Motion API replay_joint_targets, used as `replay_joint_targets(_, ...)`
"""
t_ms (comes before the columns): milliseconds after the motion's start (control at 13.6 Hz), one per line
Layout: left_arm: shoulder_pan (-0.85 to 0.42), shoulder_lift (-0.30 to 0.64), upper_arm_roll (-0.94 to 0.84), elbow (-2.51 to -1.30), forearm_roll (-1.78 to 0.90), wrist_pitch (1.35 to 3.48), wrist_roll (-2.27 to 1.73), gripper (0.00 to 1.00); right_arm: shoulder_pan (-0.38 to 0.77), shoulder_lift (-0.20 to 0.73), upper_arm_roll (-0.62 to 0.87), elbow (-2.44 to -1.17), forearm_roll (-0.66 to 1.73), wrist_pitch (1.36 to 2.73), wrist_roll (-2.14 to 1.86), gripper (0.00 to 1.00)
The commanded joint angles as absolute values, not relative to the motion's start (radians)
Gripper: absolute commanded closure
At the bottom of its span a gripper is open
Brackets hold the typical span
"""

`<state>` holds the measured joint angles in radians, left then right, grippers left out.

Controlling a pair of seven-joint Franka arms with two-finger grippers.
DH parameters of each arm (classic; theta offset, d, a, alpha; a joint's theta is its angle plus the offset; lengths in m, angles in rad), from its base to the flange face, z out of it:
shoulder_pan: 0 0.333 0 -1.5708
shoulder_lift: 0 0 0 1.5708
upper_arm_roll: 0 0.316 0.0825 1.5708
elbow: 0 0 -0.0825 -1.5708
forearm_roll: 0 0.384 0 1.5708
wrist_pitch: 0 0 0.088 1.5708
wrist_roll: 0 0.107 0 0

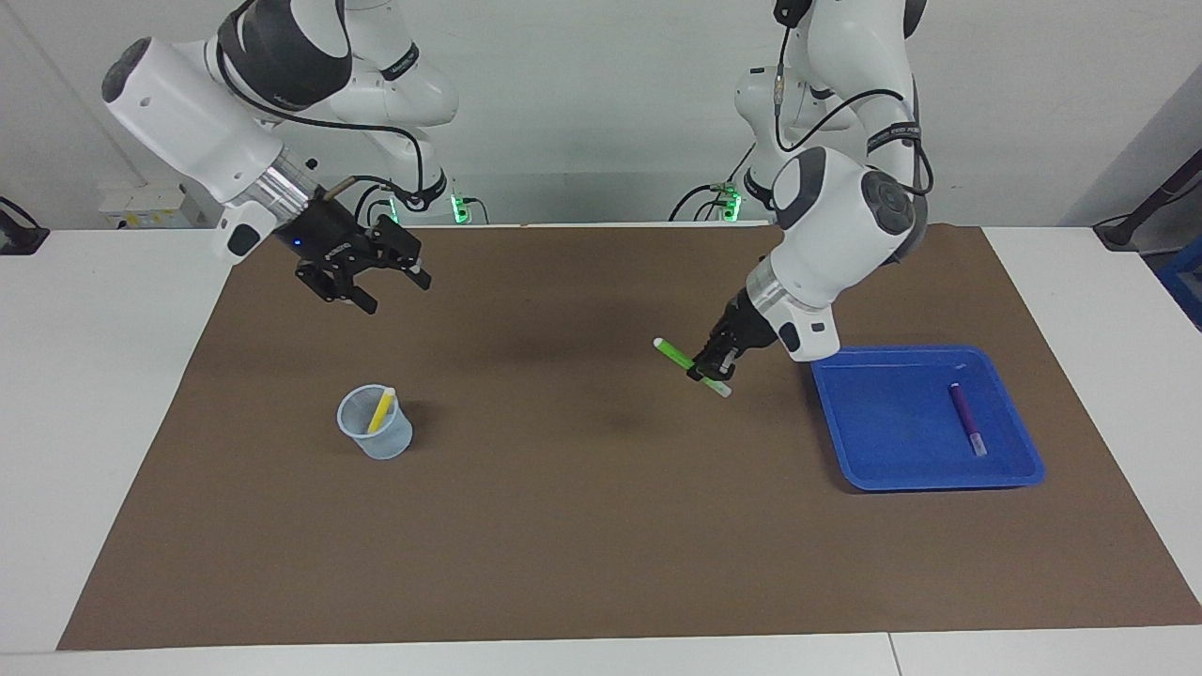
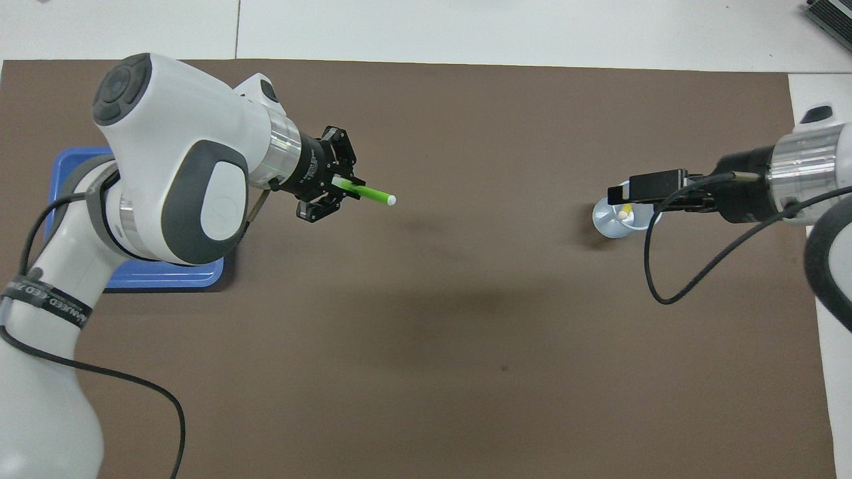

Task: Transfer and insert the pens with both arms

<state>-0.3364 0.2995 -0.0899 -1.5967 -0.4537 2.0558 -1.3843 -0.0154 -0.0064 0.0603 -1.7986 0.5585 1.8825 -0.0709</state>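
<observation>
The green pen (image 1: 692, 367) is off the table, clamped across its shaft in the left gripper (image 1: 711, 368), slightly right of centre in the facing view. It is tilted, its pale rounded end highest and pointing toward the right arm's end of the table; a short whitish end sticks out below the fingers. In the overhead view the green pen (image 2: 367, 193) projects from the left gripper (image 2: 333, 191) at centre left of the frame, over bare brown mat (image 1: 582, 526), well to the right of the blue tray (image 1: 836, 413).

The purple pen (image 1: 966, 418) lies flat inside the blue tray, at right of the facing view, well apart from the left gripper. In the overhead view the left arm covers most of the blue tray (image 2: 66, 166) and the purple pen cannot be seen.

The yellow pen (image 1: 380, 409) stands leaning in the clear plastic cup (image 1: 376, 434), left of centre in the facing view, its pale end above the rim. In the overhead view only its tip shows, the yellow pen (image 2: 624, 214) partly under the right gripper's housing, inside the clear plastic cup (image 2: 604, 225).

The right gripper (image 1: 387, 286) hangs in the air at upper left of the facing view, fingers spread apart and holding nothing. In the overhead view the right gripper (image 2: 616, 194) overlaps the cup's rim at right of the frame; the facing view shows it well above the mat and clear of the cup.
</observation>
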Motion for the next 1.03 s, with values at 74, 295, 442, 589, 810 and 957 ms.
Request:
replay_joint_targets(74,-0.461,0.276,-0.074,-1.632,-0.495,2.279,-1.651,1.0,0.008,0.001,0.064,-1.812,0.623,1.939,-0.011,0.0)
replay_joint_targets(295,-0.529,0.281,-0.072,-1.632,-0.495,2.37,-1.776,1.0,0.052,0.011,0.071,-1.813,0.667,1.999,0.055,0.03)
replay_joint_targets(442,-0.569,0.284,-0.072,-1.638,-0.495,2.44,-1.808,1.0,0.077,0.017,0.071,-1.812,0.669,2.035,0.084,0.05)
replay_joint_targets(589,-0.6,0.288,-0.074,-1.649,-0.495,2.529,-1.83,1.0,0.107,0.026,0.071,-1.812,0.669,2.106,0.133,0.08)
replay_joint_targets(810,-0.664,0.291,-0.071,-1.652,-0.495,2.6,-1.91,1.0,0.126,0.052,0.071,-1.81,0.669,2.149,0.132,0.09)
replay_joint_targets(957,-0.683,0.291,-0.071,-1.672,-0.495,2.66,-1.925,1.0,0.133,0.052,0.071,-1.812,0.669,2.151,0.129,0.17)
